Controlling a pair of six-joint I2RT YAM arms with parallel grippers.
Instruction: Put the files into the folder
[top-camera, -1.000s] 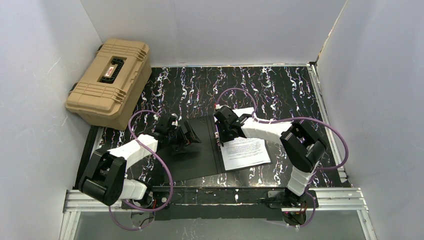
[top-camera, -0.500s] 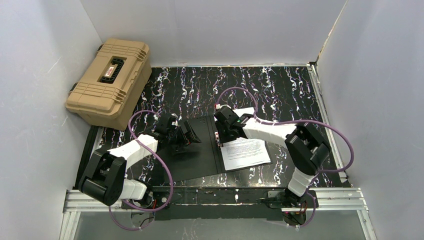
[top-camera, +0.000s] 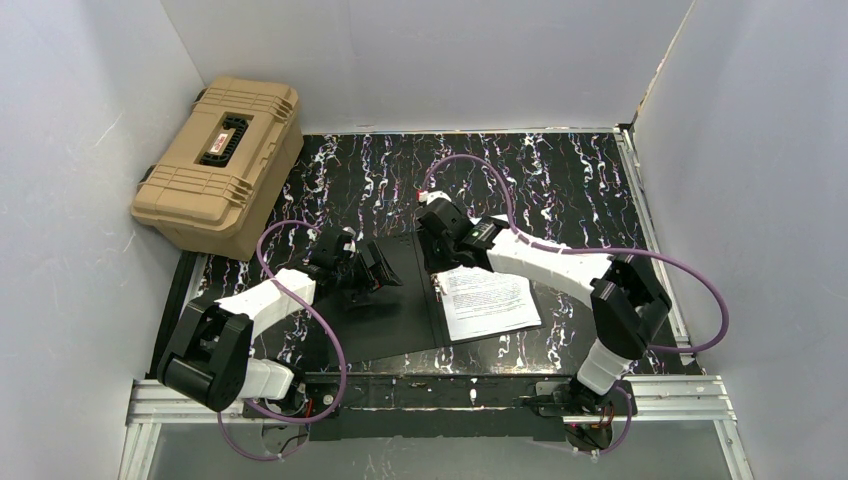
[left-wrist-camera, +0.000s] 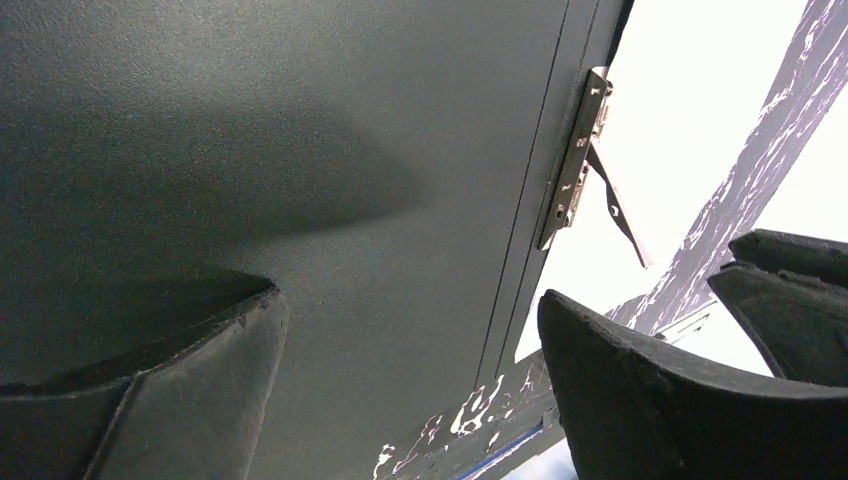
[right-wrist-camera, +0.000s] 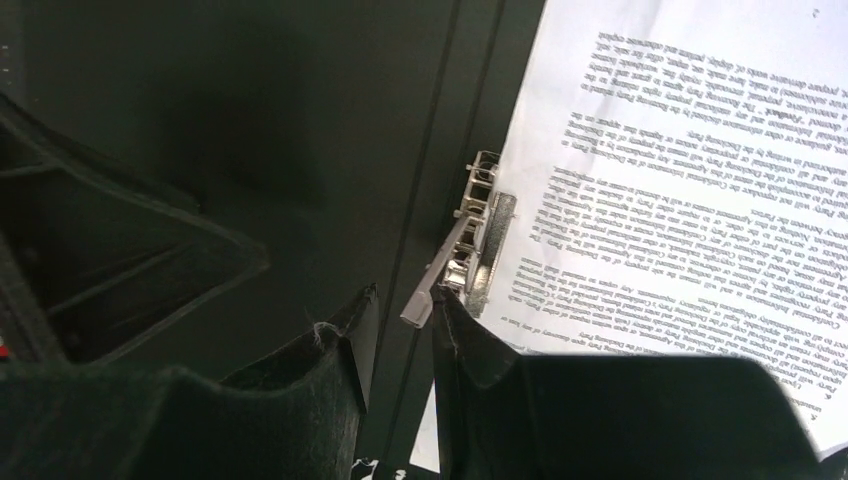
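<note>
The folder (top-camera: 385, 300) lies open on the table, black inside up. The files (top-camera: 490, 300), white sheets of small print, rest on its right half beside the spine. My right gripper (top-camera: 432, 262) is raised over the spine at the sheets' far left corner. In the right wrist view its jaws (right-wrist-camera: 402, 320) stand a little apart, open. The raised lever of the metal clip (right-wrist-camera: 440, 280) ends below that gap, next to the files (right-wrist-camera: 680, 170). My left gripper (top-camera: 385, 272) hovers wide open over the folder's left half (left-wrist-camera: 300, 150), holding nothing.
A tan ribbed hard case (top-camera: 220, 165) sits at the back left, off the marbled mat. White walls enclose the table on three sides. Purple cables loop above both arms. The left wrist view also shows the clip (left-wrist-camera: 575, 160) on the spine.
My right gripper's jaws have parted slightly, and it has shifted a little toward the far left along the spine. The left arm has stayed still.
</note>
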